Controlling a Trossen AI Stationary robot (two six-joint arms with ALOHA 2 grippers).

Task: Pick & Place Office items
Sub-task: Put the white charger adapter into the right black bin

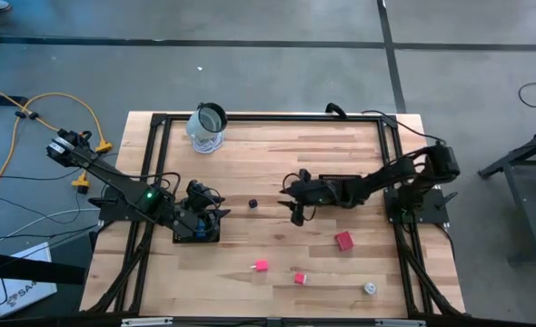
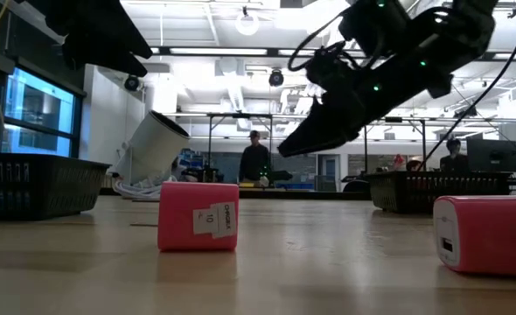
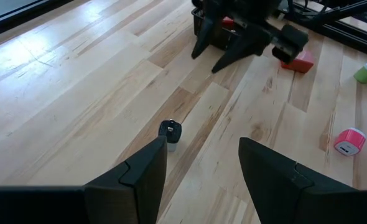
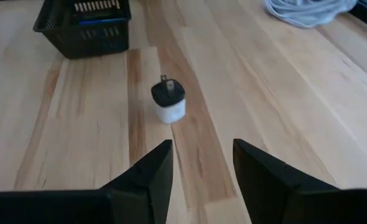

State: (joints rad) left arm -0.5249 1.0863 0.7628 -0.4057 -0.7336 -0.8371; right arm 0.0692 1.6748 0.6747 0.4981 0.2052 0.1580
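1. the small plug block (image 4: 168, 99) stands alone near the middle of the tabletop (image 1: 277, 163), between the two arms; in the high view it shows as a dark cube.
2. it lies straight ahead of the right tool (image 4: 202, 168), in line with the gap between the fingers, a little way off and lower down.
3. the right tool (image 1: 295, 211) looks the nearer of the two; the left tool (image 1: 215, 216) hangs over a black mesh tray (image 1: 198, 232) on the block's other side, also facing it.
4. the block is squat, with no clear long axis: whitish body, dark top face, two metal prongs standing up.
5. both tools are parted and hold nothing; the right's gap looks wide enough for the block.
6. other items, a red block (image 1: 343, 241) and pink blocks (image 1: 262, 266), lie apart toward the near edge.
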